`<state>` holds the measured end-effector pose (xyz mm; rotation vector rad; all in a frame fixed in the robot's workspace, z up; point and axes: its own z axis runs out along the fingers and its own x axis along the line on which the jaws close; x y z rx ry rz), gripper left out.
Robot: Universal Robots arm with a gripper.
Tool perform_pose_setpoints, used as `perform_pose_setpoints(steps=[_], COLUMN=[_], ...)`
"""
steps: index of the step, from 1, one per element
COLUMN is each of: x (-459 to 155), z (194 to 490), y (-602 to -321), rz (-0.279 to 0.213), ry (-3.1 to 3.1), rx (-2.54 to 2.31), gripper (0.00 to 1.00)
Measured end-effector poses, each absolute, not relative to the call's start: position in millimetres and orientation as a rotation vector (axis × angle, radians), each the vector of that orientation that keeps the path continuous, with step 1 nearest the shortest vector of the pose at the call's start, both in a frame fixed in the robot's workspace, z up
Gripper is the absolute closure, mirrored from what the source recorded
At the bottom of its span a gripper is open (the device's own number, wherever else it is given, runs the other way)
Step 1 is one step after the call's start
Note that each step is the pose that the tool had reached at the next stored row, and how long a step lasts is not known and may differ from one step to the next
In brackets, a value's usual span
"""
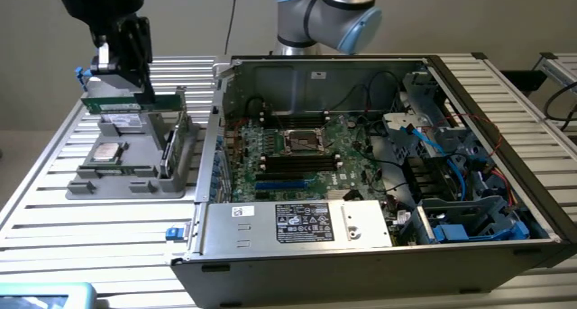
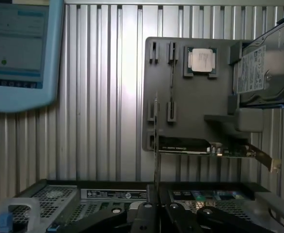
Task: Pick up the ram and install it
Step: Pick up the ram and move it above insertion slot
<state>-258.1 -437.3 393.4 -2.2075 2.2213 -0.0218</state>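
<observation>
The power supply point(image 1: 302, 222) is nearest, in the open computer case point(image 1: 361, 275) to the exterior view's right of the gray holder point(image 1: 135, 186). It bears a black-and-white label with print too small to read. The silver drive point(image 2: 265, 65) standing in the holder carries a white label, also unreadable. Farther back, the gripper point(image 1: 121, 92) is clamped on the ram point(image 1: 113, 106), holding the green stick level above the holder's near end.
</observation>
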Motion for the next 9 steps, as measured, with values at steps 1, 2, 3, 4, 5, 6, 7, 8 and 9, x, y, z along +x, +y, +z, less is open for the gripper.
perform_pose_setpoints(steps=[1, 2, 3, 4, 5, 6, 7, 8, 9], x=[-254, -249, -244, -240, -235, -231, -226, -222, -217], z=[396, 398, 399, 401, 402, 402, 403, 403, 403], y=[-437, -437, -437, -437, -437, -437, -437, -437, -437], rz=[-0.021, -0.021, -0.021, -0.020, -0.020, -0.020, -0.019, -0.019, -0.019], ry=[2.221, 2.221, 2.221, 2.221, 2.221, 2.221, 2.220, 2.220, 2.220], rx=[-2.207, -2.207, -2.207, -2.207, -2.207, -2.207, -2.206, -2.206, -2.206], gripper=[0.88, 0.88, 0.88, 0.88, 0.88, 0.88, 0.88, 0.88, 0.88])
